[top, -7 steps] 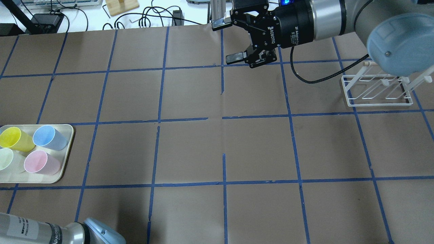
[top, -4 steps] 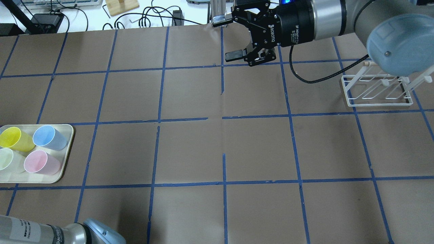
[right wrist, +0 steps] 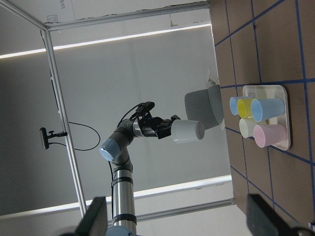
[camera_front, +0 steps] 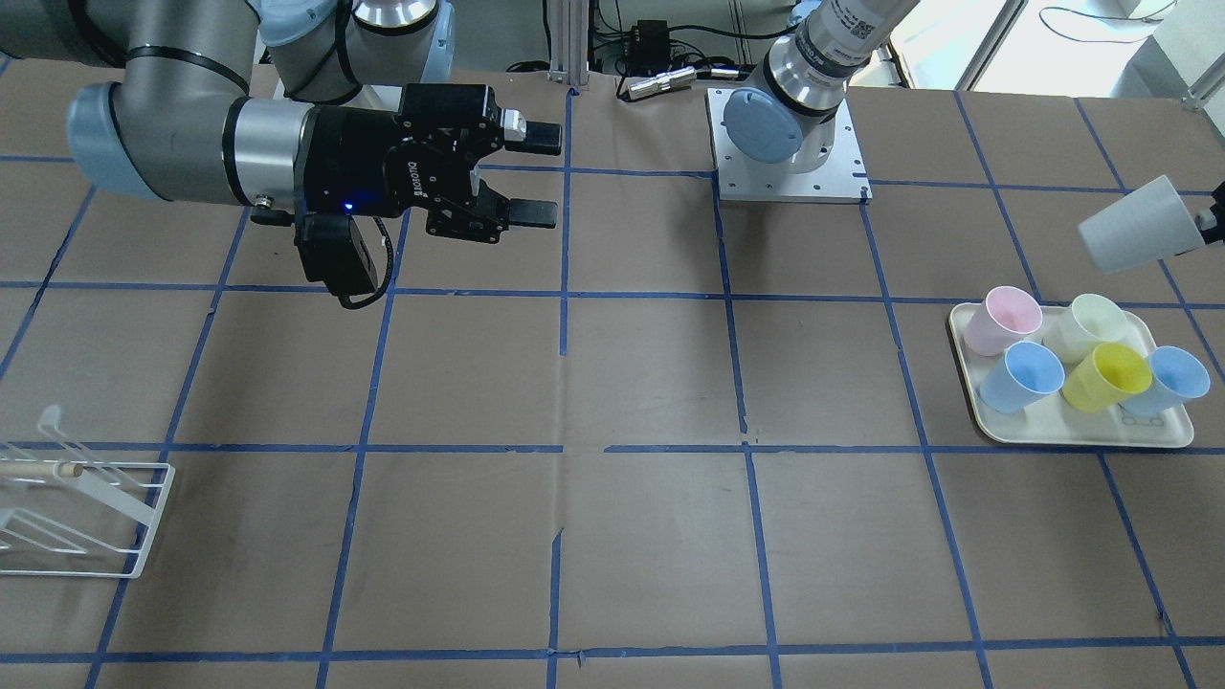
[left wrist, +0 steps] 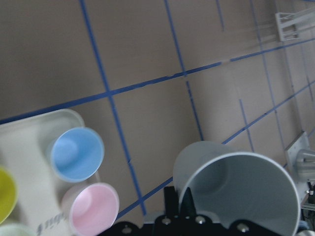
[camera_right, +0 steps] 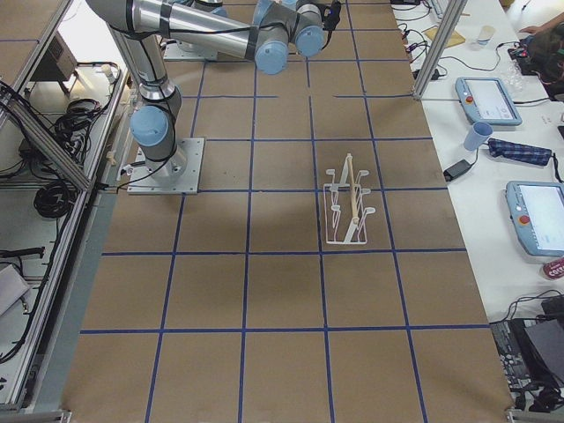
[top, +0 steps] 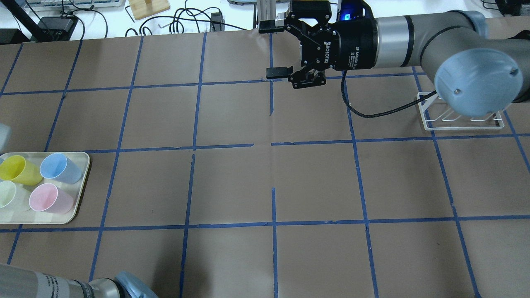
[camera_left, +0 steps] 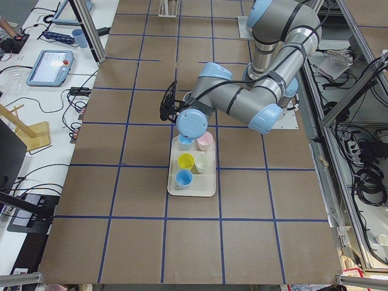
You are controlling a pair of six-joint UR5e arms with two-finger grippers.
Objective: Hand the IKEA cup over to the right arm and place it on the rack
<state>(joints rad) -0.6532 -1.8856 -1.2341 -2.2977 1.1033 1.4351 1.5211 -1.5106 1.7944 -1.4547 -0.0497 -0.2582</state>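
You have the brown-papered bench [top: 232,182], gridded in blue tape, filling every outside view. The right arm [top: 414,41] stretches level above it, well apart from the tray [camera_front: 1081,440]. The left arm [camera_left: 242,103] folds over the tray. From the exterior left camera its elbow cap covers part of the tray, and you cannot see what the arm holds.

The tray carries five cups standing mouth up: a pink cup [camera_front: 1002,316], a cream-white cup [camera_front: 1091,325], a yellow cup [camera_front: 1108,375] and two light blue cups [camera_front: 1024,375]. Overhead, the tray runs off the picture's edge, so you see only four of them.

The rack [camera_right: 348,207] stands at the bench end opposite the tray. Overhead, the right arm's elbow cap hides most of it, and the front-facing camera cuts off its outer part.

The right end effector [top: 271,49] hangs empty, well away from the tray, its two fingers spread wide.

The left end effector [right wrist: 167,132] is clamped on the IKEA cup [camera_front: 1139,225]. In its wrist view one finger appears inside the rim and one outside, pinching the wall. The front-facing camera crops nearly all of this end effector. The cup is held in the air close by the tray, clear of the cups there, tipped on its side with its base pointing away from the end effector. You cannot tell whether it hangs straight over the tray. Overhead, it shows only as a pale sliver at the picture's edge beside the tray.
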